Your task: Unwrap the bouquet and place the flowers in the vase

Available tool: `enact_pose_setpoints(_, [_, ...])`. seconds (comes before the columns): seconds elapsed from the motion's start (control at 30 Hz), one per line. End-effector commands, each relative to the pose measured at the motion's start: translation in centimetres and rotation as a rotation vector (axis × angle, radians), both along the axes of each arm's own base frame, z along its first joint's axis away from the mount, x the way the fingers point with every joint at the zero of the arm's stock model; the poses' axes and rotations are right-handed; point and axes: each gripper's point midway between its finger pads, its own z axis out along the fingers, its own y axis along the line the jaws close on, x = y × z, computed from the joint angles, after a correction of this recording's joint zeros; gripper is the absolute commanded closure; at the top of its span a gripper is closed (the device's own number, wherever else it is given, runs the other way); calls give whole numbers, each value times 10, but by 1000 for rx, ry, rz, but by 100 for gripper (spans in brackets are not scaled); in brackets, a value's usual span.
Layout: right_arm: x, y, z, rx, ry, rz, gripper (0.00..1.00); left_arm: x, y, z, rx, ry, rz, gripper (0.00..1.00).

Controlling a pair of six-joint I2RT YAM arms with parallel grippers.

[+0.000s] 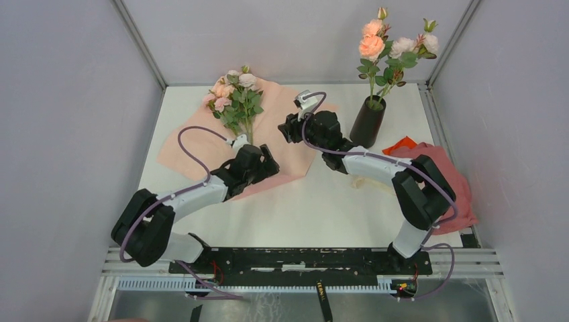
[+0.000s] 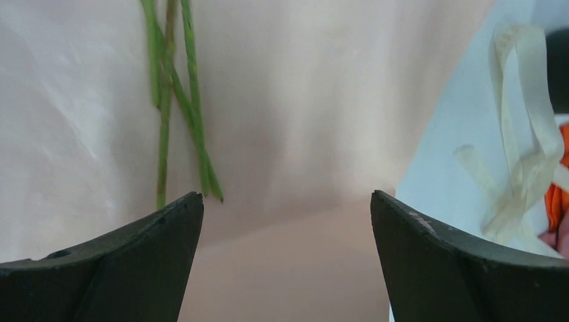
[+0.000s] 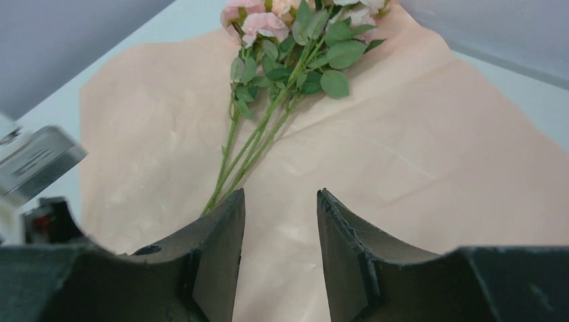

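Note:
The bouquet lies opened out: its light pink wrapping paper (image 1: 201, 151) is spread flat at the back left, and a few flowers (image 1: 235, 100) rest on it. My left gripper (image 1: 270, 161) hovers over the paper's near right part, open wide and empty (image 2: 285, 198), with green stem ends (image 2: 176, 114) just ahead on its left. My right gripper (image 1: 286, 127) is over the paper's right side, pointing left. It is open about halfway with nothing between the fingers (image 3: 280, 194). Its view shows the roses and stems (image 3: 282, 74) ahead. The black vase (image 1: 368, 122) behind it holds several roses (image 1: 392, 43).
A cream ribbon (image 1: 370, 182) lies loose on the table under the right arm, also seen as the ribbon (image 2: 523, 141) in the left wrist view. A pink-red cloth (image 1: 446, 178) with an orange piece (image 1: 401, 143) sits at the right edge. Grey walls enclose the table.

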Motion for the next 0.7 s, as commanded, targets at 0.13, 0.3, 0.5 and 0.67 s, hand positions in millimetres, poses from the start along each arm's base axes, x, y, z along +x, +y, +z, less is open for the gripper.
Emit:
enact_pose_setpoints(0.13, [33, 9, -42, -102, 115, -20, 49, -54, 20, -27, 46, 86, 70, 0])
enact_pose_setpoints(0.3, [42, 12, -72, -225, 202, -6, 47, -71, 24, -34, 50, 122, 41, 0])
enact_pose_setpoints(0.5, [45, 14, -73, -251, 214, 6, 46, -82, 12, -35, 20, 134, 2, 0])
enact_pose_setpoints(0.67, [44, 18, -85, -259, 243, 24, 46, -96, -23, -24, 44, 114, -93, 0])
